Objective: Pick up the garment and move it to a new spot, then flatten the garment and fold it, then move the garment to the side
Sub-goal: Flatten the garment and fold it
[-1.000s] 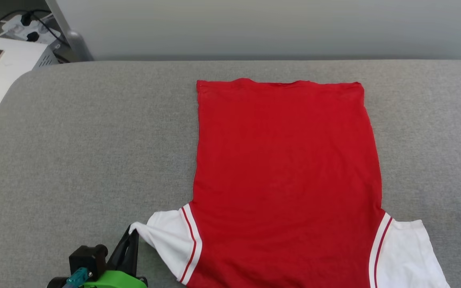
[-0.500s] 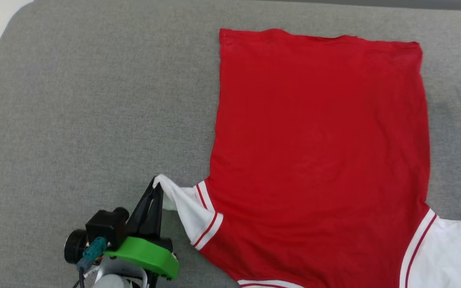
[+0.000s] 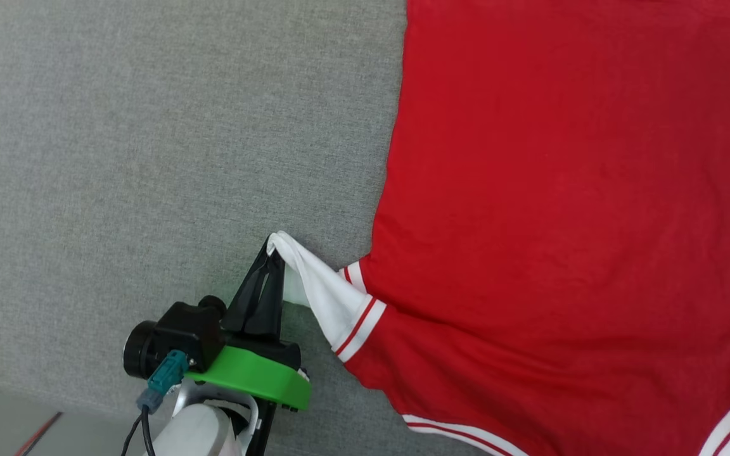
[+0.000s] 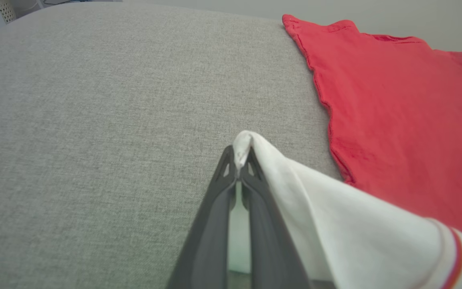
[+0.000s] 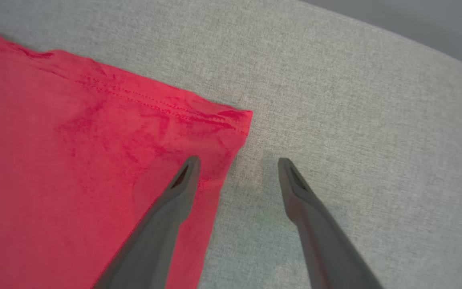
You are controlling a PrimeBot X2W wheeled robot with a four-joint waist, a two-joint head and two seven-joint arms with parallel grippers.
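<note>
Garment (image 3: pixel 561 190) sleeve (white) clenched in left claw (image 3: pixel 273 246) | right claw (image 5: pixel 238 161) released beside hem

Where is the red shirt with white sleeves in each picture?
Head view: garment fills the right side; left gripper pinches its white sleeve, lower middle.
Left wrist view: garment at right, sleeve tip pinched at centre.
Right wrist view: garment on the left, hem corner near the open right gripper.
Shared landmark: the grey cushion under it.
</note>
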